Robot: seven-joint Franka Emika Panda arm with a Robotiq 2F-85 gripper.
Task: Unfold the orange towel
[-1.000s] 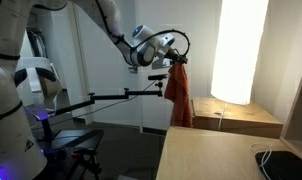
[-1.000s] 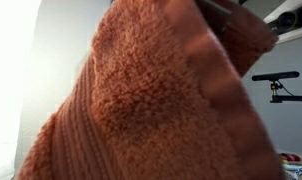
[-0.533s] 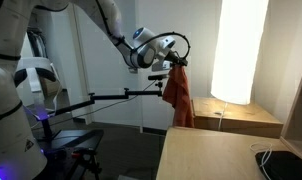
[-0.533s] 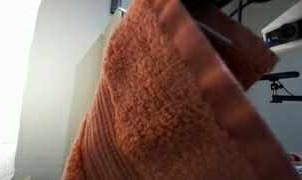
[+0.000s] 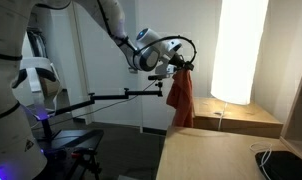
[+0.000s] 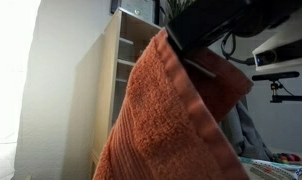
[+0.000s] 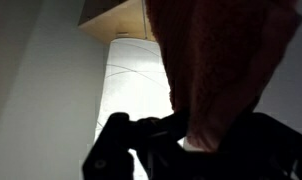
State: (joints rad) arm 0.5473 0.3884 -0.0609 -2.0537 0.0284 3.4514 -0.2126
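Your gripper is clamped tight on the top of the towel, high in the air. The cloth hangs straight down from that single pinch and touches nothing. In the wrist view the jaws are dark where they meet the towel, so you cannot tell from there whether you hold a corner or a bunched fold. In an exterior view the hem runs down from the jaws, which suggests a grip on the edge, with the rest doubled behind it. To open it well, I would let gravity work: carry it over a flat surface, lower until the bottom edge touches, then draw the gripper sideways so the folds peel out flat rather than pile up. The box lies below and just beyond the hanging end, and the table offers more bare room. Move slowly, since a swinging cloth will refold. Stay well away from the bright lamp behind it
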